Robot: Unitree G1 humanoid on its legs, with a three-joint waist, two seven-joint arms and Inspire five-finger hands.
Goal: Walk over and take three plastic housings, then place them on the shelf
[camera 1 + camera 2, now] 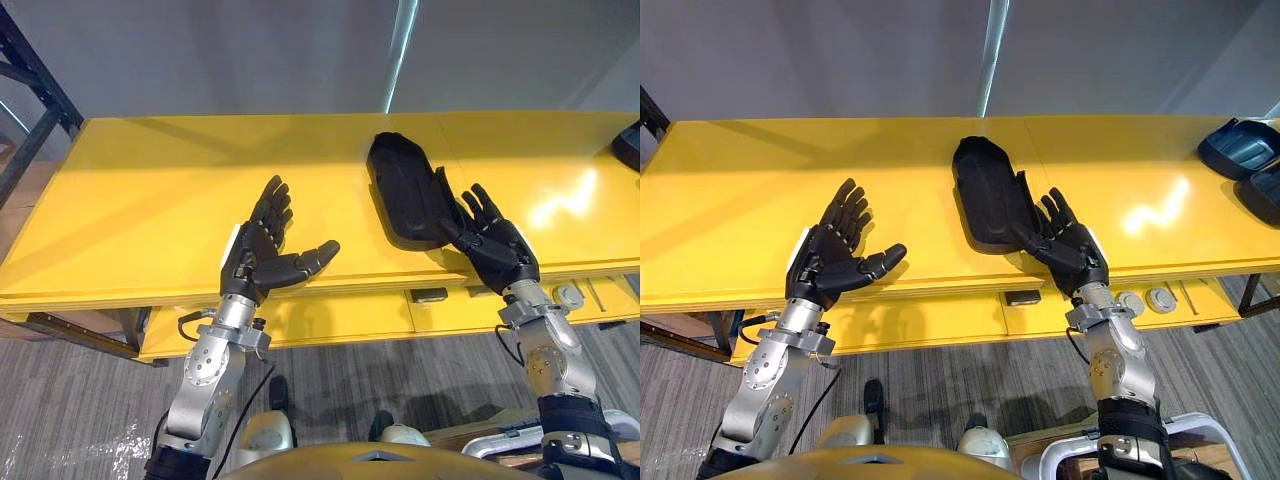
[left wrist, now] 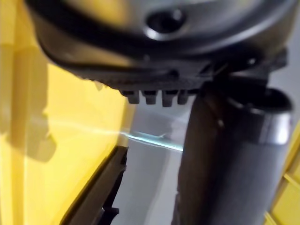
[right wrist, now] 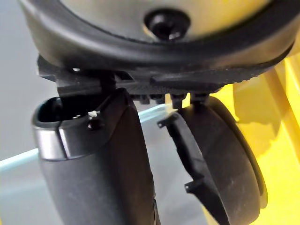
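Note:
A black plastic housing [image 1: 982, 188] lies hollow side up on the yellow table [image 1: 740, 200], near the middle. My right hand [image 1: 1072, 250] is open just to the housing's near right, fingers straight and palm facing left. Its thumb [image 1: 449, 229] overlaps the housing's near right edge; I cannot tell if it touches. The right wrist view shows that housing [image 3: 227, 164] close beside the thumb [image 3: 93, 164]. My left hand [image 1: 830, 255] hovers open over the table's front edge further left, well apart from the housing. Two more dark housings [image 1: 1238, 145] sit at the table's far right.
A dark metal rack [image 1: 30, 95] stands off the table's far left corner. Under the front edge is a yellow panel with a small black handle [image 1: 430, 295] and round knobs [image 1: 1160, 298]. A grey wall [image 1: 840, 50] backs the table.

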